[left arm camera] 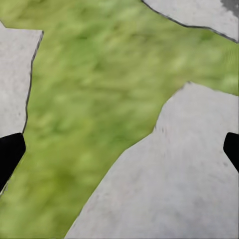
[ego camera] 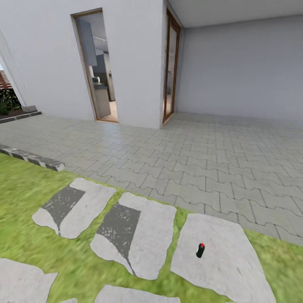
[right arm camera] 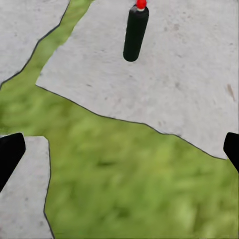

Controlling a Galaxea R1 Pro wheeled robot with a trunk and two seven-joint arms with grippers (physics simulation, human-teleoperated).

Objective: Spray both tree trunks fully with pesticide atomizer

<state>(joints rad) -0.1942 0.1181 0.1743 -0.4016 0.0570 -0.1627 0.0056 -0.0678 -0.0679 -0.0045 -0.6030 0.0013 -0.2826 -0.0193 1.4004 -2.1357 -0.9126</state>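
On a grey stepping stone (ego camera: 227,256) stands the black atomizer (ego camera: 200,250), both grippers' fingers spread wide.

in the head view's lower right, atomizer (ego camera: 200,250) standing on a stepping stone (ego camera: 227,256), well inside its edge. to that stone's left, two more stones (ego camera: 145,235) (ego camera: 78,206) side by side, strips of lawn (ego camera: 25,198) between them; further stones along the bottom edge. behind the lawn, across the frame's middle, paved patio (ego camera: 202,151), with a kerb (ego camera: 33,159) at the left edge between paving and lawn. behind the patio, house wall (ego camera: 134,54) with an open doorway (ego camera: 97,67) at upper left and a second door (ego camera: 170,67) right of it on the corner. in the right wrist view, atomizer (right arm camera: 136,32) at the top on a stone, lawn below it.
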